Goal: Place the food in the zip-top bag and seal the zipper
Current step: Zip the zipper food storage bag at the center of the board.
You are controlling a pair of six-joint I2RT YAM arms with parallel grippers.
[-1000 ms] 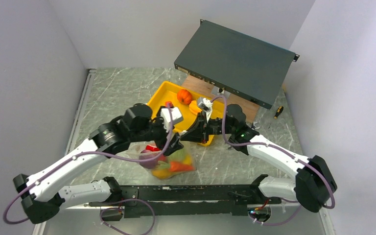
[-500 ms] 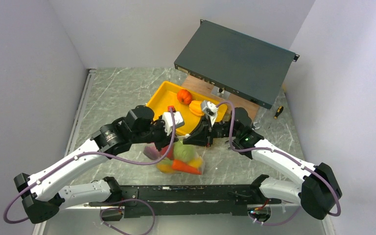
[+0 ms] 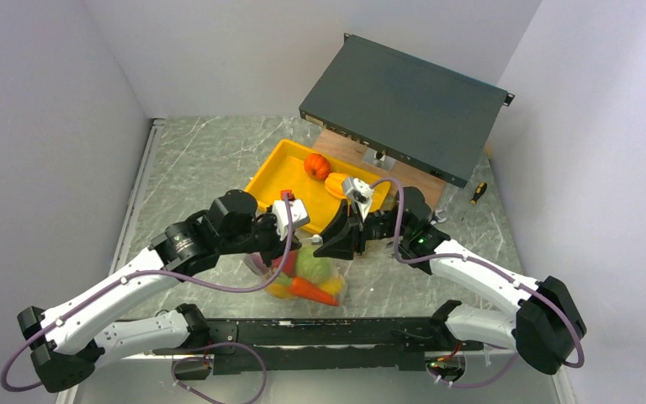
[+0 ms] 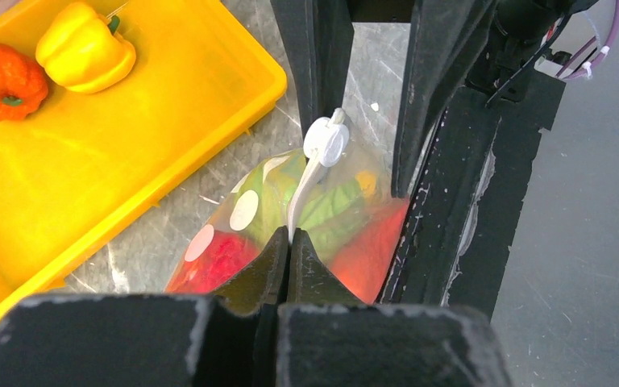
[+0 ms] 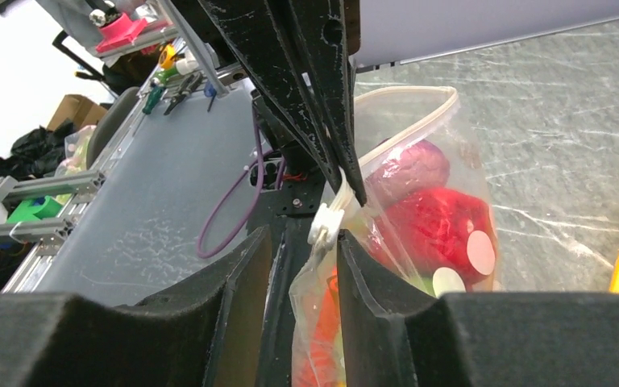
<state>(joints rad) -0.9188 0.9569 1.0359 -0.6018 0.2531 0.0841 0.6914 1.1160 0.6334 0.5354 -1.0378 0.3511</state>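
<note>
The zip-top bag (image 3: 305,276) lies between my two arms, holding food: a red piece (image 5: 439,226), a purple one (image 5: 413,165), green (image 4: 330,205) and an orange carrot (image 3: 313,290). My left gripper (image 4: 290,240) is shut on the bag's top edge, just below the white slider tab (image 4: 325,141). My right gripper (image 5: 305,242) is open, the same edge and slider (image 5: 327,218) hanging loose between its jaws. The zipper (image 5: 419,121) curves away in a loop beyond the slider. An orange pumpkin (image 3: 317,166) and a yellow pepper (image 3: 336,183) lie in the yellow tray (image 3: 273,172).
A dark flat metal case (image 3: 404,109) leans at the back over a wooden board (image 3: 345,147). A screwdriver (image 3: 478,193) lies at the far right. White walls close in both sides. The arms' black base rail (image 3: 320,332) runs along the near edge.
My left gripper has shut on the bag's top edge. My right gripper has opened and let go of it. The bag has shifted a little to the right.
</note>
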